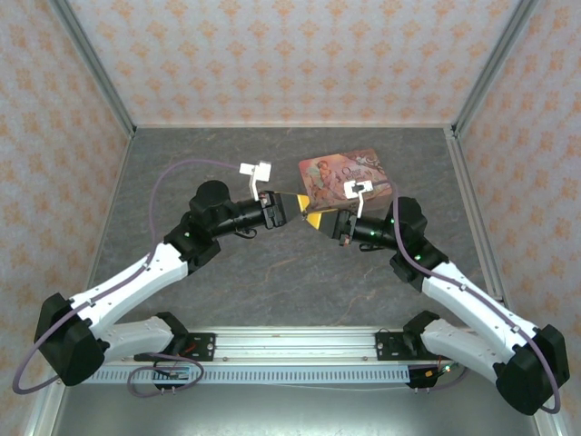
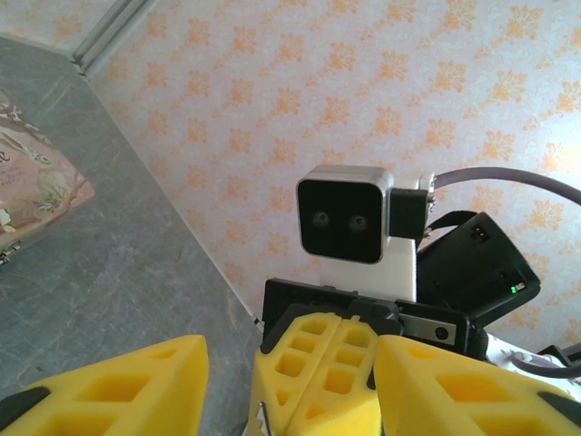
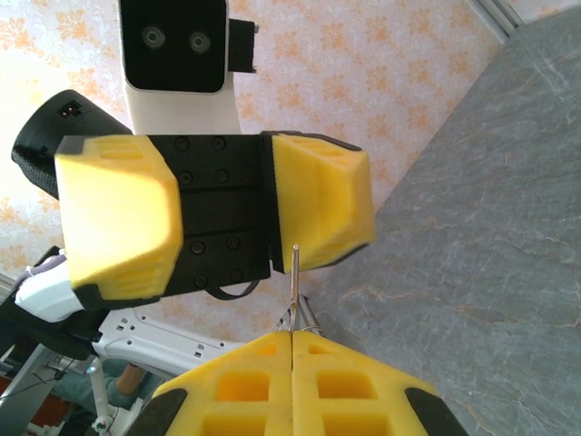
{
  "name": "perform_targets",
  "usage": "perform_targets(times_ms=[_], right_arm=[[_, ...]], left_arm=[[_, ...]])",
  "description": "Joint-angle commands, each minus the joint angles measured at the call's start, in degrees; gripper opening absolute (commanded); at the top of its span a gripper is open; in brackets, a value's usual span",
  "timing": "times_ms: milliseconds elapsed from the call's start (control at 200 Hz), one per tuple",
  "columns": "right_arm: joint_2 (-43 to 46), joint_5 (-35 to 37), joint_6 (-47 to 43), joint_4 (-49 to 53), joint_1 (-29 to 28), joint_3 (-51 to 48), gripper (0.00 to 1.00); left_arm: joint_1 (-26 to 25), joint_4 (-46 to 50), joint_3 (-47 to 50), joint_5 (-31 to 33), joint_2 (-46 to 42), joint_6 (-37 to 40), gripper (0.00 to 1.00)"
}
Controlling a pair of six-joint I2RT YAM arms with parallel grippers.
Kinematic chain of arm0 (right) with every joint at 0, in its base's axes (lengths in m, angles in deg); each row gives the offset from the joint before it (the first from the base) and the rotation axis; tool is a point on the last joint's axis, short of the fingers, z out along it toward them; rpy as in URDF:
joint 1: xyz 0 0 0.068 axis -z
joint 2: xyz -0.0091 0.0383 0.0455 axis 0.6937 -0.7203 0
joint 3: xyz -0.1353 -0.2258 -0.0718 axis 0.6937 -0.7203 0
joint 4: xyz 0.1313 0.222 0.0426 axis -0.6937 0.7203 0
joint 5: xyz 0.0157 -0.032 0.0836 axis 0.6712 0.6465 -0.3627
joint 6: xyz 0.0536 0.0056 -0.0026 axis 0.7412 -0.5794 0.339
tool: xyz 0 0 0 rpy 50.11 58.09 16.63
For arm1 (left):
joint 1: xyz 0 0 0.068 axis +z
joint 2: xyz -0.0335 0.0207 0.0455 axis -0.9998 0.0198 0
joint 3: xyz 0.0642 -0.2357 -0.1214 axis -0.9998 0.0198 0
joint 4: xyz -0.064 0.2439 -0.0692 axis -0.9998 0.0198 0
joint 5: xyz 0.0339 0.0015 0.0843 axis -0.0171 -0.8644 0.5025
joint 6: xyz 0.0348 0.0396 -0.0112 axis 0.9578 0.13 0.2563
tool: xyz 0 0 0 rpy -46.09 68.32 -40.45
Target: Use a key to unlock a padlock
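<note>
My right gripper point(image 3: 292, 350) is shut on the key point(image 3: 293, 272). The key's thin metal blade and wire ring stick out from between the yellow pads. My left gripper point(image 3: 222, 218) faces it with the jaws open, and the blade tip lies against the inner edge of one of its fingers point(image 3: 322, 200). In the left wrist view my left gripper point(image 2: 290, 363) straddles the shut tips of the right gripper point(image 2: 331, 354), and the key point(image 2: 261, 420) shows at the bottom edge. From above, the left gripper point(image 1: 289, 207) and right gripper point(image 1: 320, 218) meet mid-table. The padlock is out of view.
A pink illustrated tin point(image 1: 345, 177) lies flat on the grey table point(image 1: 272, 291) just behind the two grippers. Patterned walls close in the back and both sides. There is bare table to the left and in front of the arms.
</note>
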Motion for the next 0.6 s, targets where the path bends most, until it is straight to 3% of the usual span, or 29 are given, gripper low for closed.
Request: perform_targets(times_ms=[0, 170, 495, 591], right_arm=[[0.06, -1.59, -0.15, -3.68, -0.5, 2.71, 0.0], [-0.6, -1.61, -0.11, -3.92, -0.5, 3.0, 0.0], [1.02, 0.7, -1.97, -0.67, -0.51, 2.17, 0.01], [2.89, 2.44, -2.93, 0.3, -0.52, 1.36, 0.07]], left_arm=[[-0.63, 0.75, -2.34, -1.88, 0.34, 1.92, 0.5], [-0.84, 0.97, -2.35, -1.81, 0.53, 2.03, 0.4], [-0.83, 2.7, -2.21, 0.39, -0.51, 2.8, 0.02], [-0.84, 3.19, -2.29, 0.83, -0.81, 3.02, 0.0]])
